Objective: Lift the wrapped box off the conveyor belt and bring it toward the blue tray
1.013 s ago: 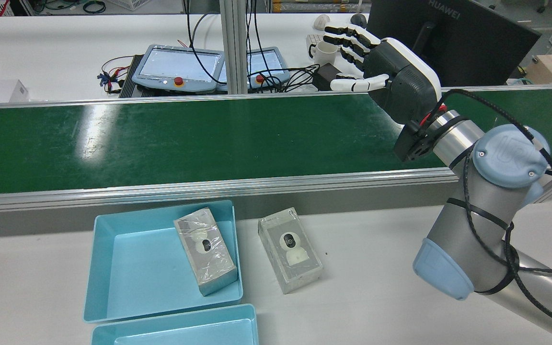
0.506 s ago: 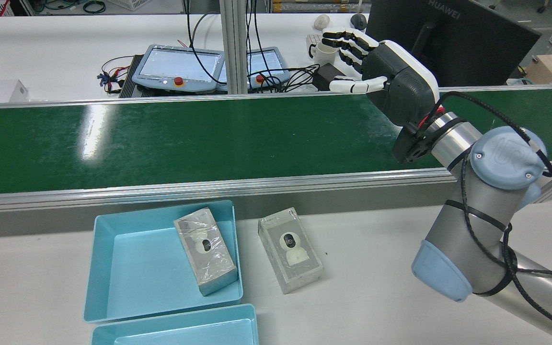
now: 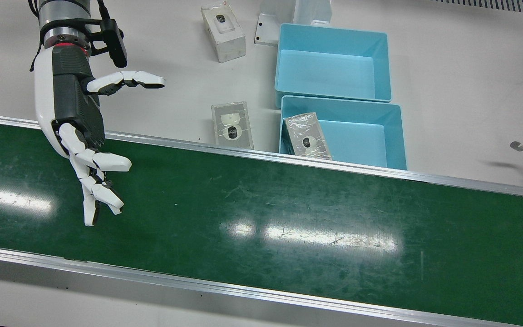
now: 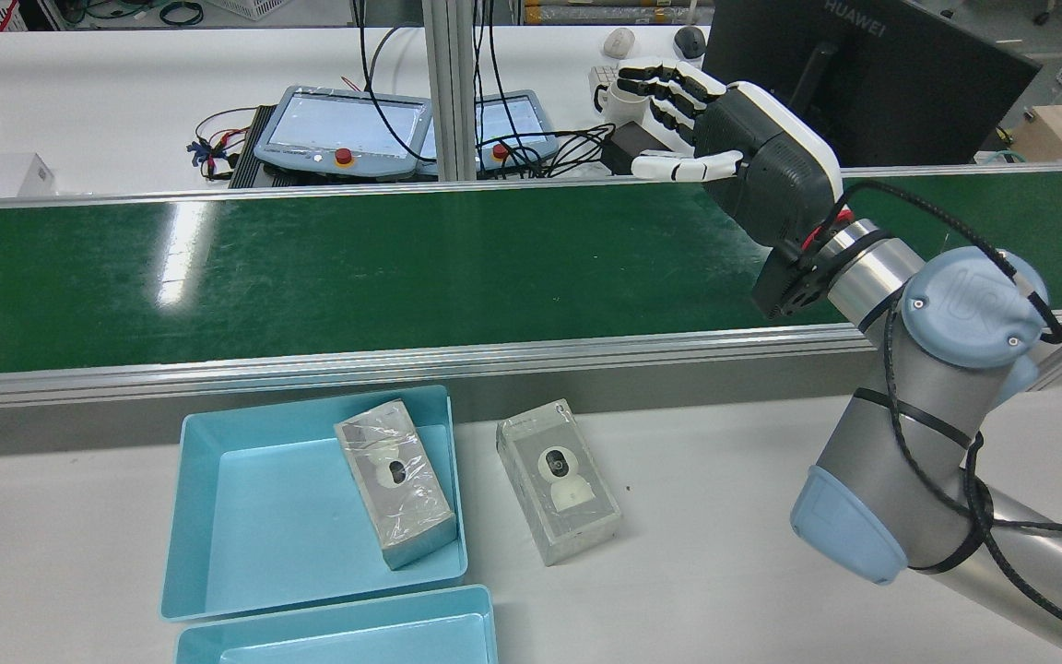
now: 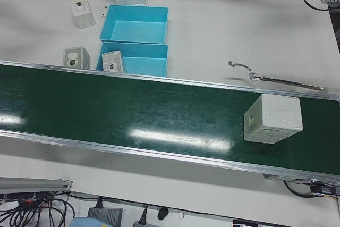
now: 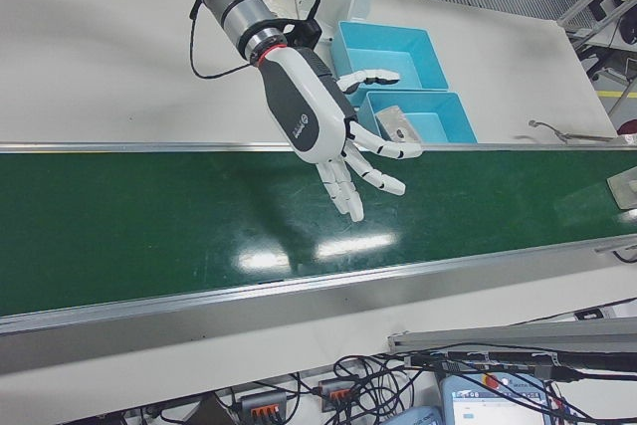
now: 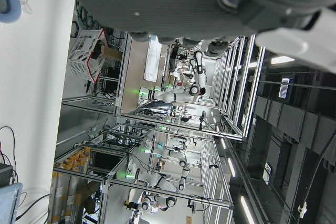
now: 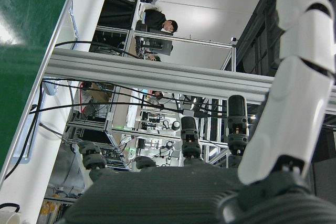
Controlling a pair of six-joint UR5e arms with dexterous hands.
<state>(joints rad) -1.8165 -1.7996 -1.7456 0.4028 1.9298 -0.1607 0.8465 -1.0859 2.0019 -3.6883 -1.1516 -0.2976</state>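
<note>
The right hand is white with dark grey pads. The arm is silver with pale blue caps and black cables.

The green belt lies bare under the right hand, which hangs over it with fingers spread, nothing between it and the far end where one wrapped box sits alone. Beside the belt, the near blue tray has a box leaning on its right wall, leaving its left floor free; another box lies on the table just right of it
</note>
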